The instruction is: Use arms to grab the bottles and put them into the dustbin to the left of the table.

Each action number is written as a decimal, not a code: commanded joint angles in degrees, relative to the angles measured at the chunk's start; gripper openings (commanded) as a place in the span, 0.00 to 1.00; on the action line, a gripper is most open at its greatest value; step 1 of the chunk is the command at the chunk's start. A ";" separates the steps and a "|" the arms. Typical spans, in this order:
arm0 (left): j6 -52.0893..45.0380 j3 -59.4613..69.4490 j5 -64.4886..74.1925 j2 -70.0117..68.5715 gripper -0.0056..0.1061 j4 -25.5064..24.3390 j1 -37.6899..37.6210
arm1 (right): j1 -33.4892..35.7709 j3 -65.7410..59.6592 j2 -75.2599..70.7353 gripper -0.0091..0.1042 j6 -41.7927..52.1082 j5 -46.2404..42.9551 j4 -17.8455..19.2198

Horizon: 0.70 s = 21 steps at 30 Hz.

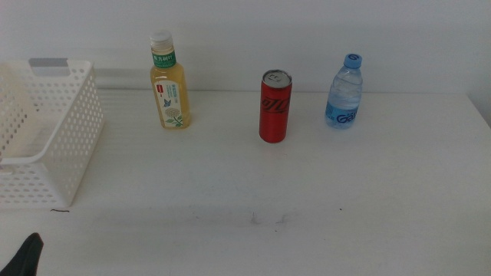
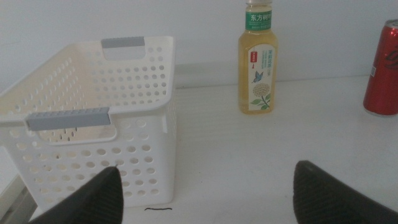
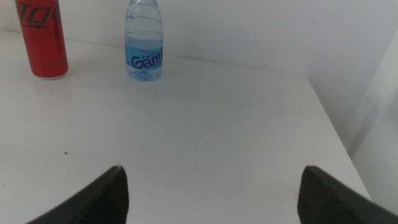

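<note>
Three drinks stand upright in a row at the back of the white table [image 1: 307, 192]: a yellow tea bottle [image 1: 169, 84] with white cap, a red soda can [image 1: 275, 106] and a clear water bottle [image 1: 344, 93] with blue cap. The white perforated dustbin [image 1: 54, 146] sits at the left. My left gripper [image 2: 208, 193] is open and empty near the front left, facing the dustbin [image 2: 93, 124], the tea bottle [image 2: 257, 65] and the can [image 2: 384, 71]. My right gripper [image 3: 211, 193] is open and empty at the front right, facing the can [image 3: 43, 40] and the water bottle [image 3: 145, 43].
A white wall runs behind the table. The table's right edge [image 3: 336, 130] shows in the right wrist view. A dark tip of the left arm [image 1: 27, 257] shows at the middle view's bottom left. Faint scuffs [image 1: 257, 220] mark the tabletop.
</note>
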<state>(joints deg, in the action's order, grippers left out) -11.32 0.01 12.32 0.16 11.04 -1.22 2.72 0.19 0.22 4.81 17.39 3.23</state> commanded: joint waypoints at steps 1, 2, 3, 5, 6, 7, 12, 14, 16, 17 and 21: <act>0.22 -0.01 -0.94 -0.16 0.89 -0.02 0.02 | -0.44 -0.19 -0.22 0.76 0.09 -0.79 0.42; 0.22 -0.01 -0.89 -0.16 0.89 -0.65 0.02 | -0.44 -0.19 -0.22 0.76 0.09 -0.79 0.17; 0.22 -0.01 -0.63 -0.16 0.89 -0.30 0.02 | -0.44 -0.19 -0.22 0.76 0.09 -0.68 0.04; 0.22 -0.01 0.33 -0.16 0.89 0.94 0.02 | -0.44 -0.19 -0.22 0.76 0.09 -0.68 -0.22; 0.22 -0.01 1.02 -0.16 0.89 1.35 0.02 | -0.44 -0.19 -0.22 0.76 0.09 -0.68 -0.33; 0.22 -0.01 1.75 -0.16 0.89 1.86 0.02 | -0.44 -0.19 -0.22 0.76 0.09 -0.68 -0.41; 0.22 -0.01 2.75 1.79 0.89 2.54 -2.86 | -0.44 -0.19 -0.22 0.76 0.09 -0.68 -0.41; 0.22 -0.01 0.42 5.11 0.89 3.27 -5.30 | -0.44 -0.19 -0.22 0.76 0.09 -0.68 -0.41; 0.22 -0.01 -3.42 9.52 0.89 3.52 -7.62 | -0.44 -0.19 -0.22 0.76 0.09 -0.68 -0.41; 0.22 -0.01 -5.65 11.99 0.89 3.52 -8.96 | -0.44 -0.19 -0.22 0.76 0.09 -0.68 -0.41; 0.22 -0.01 -18.61 25.51 0.89 3.41 -15.70 | -0.44 -0.19 -0.22 0.76 0.09 -0.68 -0.41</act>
<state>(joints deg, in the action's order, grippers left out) -11.32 0.01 0.45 20.47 13.85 -14.57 2.72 0.19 0.22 4.81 17.39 2.76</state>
